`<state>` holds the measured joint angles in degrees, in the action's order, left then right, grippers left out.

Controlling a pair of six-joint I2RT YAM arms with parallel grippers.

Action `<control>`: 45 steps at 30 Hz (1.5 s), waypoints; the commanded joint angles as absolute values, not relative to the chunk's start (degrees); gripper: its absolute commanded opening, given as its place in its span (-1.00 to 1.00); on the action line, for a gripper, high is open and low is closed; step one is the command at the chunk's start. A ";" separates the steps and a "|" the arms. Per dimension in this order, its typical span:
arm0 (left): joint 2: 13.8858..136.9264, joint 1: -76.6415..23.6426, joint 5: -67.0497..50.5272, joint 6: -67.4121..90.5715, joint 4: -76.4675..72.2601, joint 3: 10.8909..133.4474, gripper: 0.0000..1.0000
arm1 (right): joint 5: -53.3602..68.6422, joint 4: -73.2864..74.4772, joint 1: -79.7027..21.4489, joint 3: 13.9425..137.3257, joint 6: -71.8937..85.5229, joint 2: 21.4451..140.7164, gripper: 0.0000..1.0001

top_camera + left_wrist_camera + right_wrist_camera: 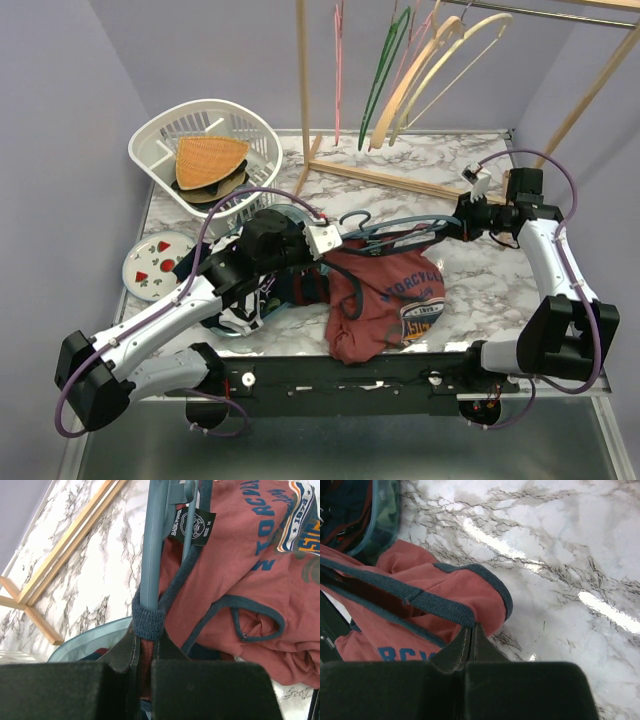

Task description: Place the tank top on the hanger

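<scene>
Both hands were clamped on the maroon, navy-trimmed tank top [385,295], which lay by the near edge of the marble surface [490,290]. The left hand [145,647] held it where it bunched over one end of the slate-blue plastic hanger [152,545], the right hand [471,632] at the neckline. Pulling apart could drag it off, since the left possibly gripped fabric alone.

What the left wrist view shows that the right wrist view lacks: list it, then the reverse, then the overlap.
Left wrist only: the hanger with a navy-trimmed strap looped round it, the black neck label, the wooden rack base, the left pincer. Right wrist only: the right pincer, shut on a trimmed edge. Both: the tank top and the marble table.
</scene>
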<state>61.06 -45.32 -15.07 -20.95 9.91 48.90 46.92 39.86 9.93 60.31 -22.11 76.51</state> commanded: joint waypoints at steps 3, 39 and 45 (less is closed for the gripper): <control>58.09 -43.95 -15.03 -20.13 7.03 47.46 -1.00 | 50.10 42.01 11.25 61.87 -22.85 77.96 -0.99; 65.92 -43.95 -7.91 -20.92 12.57 51.50 -1.00 | 40.78 38.66 15.73 66.70 -21.79 63.81 -0.99; 67.67 -44.38 -11.86 -19.78 14.76 54.66 -1.00 | 47.02 47.89 14.25 73.91 -27.42 63.54 -0.99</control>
<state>66.96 -44.34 -10.94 -20.49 12.12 51.77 44.40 42.17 14.74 68.16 -22.13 64.53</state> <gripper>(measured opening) 0.060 0.012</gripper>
